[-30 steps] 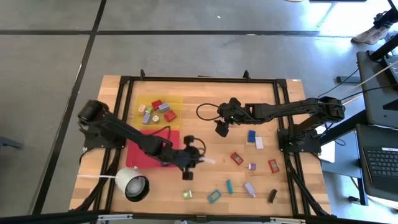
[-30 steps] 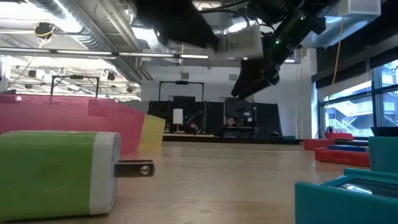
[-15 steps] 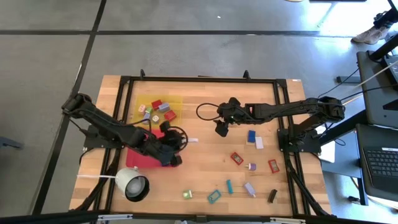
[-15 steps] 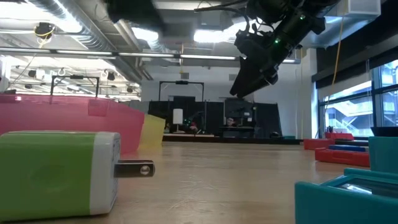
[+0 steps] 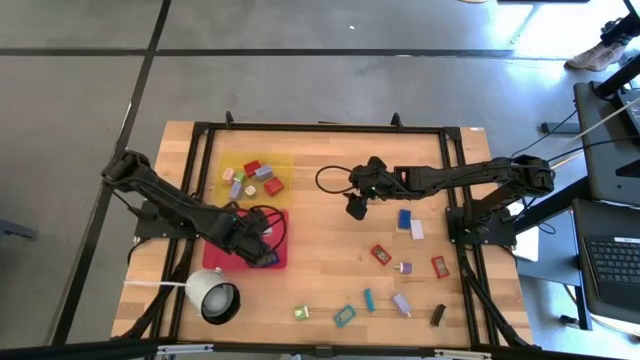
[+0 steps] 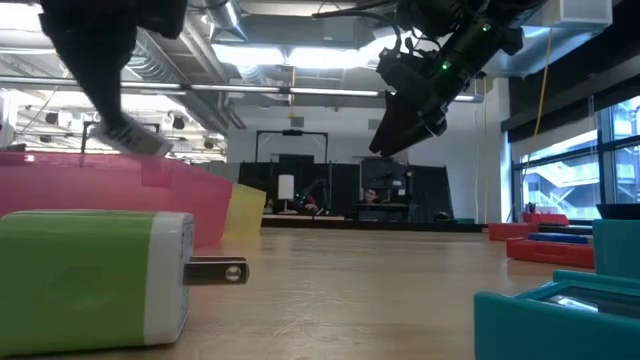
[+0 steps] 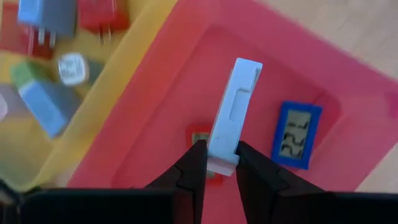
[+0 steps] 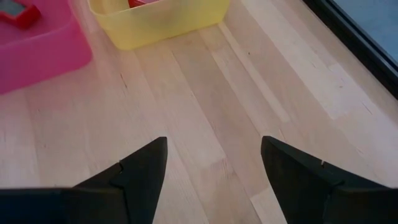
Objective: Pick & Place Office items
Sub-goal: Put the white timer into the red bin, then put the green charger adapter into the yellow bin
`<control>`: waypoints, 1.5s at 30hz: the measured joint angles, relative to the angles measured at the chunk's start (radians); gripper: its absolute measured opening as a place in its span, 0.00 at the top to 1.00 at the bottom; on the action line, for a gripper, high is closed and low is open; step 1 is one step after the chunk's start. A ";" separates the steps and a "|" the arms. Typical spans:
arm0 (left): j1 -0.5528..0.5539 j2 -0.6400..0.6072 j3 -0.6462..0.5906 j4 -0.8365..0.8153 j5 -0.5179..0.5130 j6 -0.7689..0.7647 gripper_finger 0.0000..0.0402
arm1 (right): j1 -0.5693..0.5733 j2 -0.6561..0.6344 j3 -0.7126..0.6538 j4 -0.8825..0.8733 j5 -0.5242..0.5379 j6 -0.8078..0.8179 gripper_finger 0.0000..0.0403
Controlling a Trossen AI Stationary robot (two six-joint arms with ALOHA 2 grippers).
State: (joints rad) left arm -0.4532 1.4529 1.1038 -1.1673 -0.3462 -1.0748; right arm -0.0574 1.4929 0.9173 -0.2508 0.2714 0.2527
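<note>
A yellow tray (image 5: 285,160) adjoins a red tray (image 5: 220,255); white cup (image 5: 214,296) nearby.

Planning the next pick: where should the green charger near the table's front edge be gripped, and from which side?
Grip the green charger across its blocky body, coming straight down. It lies flat with metal prongs sticking out level from its white end; those would likely slip. The open right tool is free above mid-table; the left tool holds a pale stick over the red tray.
</note>
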 joint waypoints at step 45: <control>-0.065 0.101 0.000 0.919 0.066 0.781 0.56 | 0.000 0.000 0.000 0.005 0.001 0.000 0.35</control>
State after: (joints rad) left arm -0.5187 1.5536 1.1040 -0.2485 -0.2806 -0.2934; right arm -0.0574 1.4929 0.9173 -0.2459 0.2721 0.2527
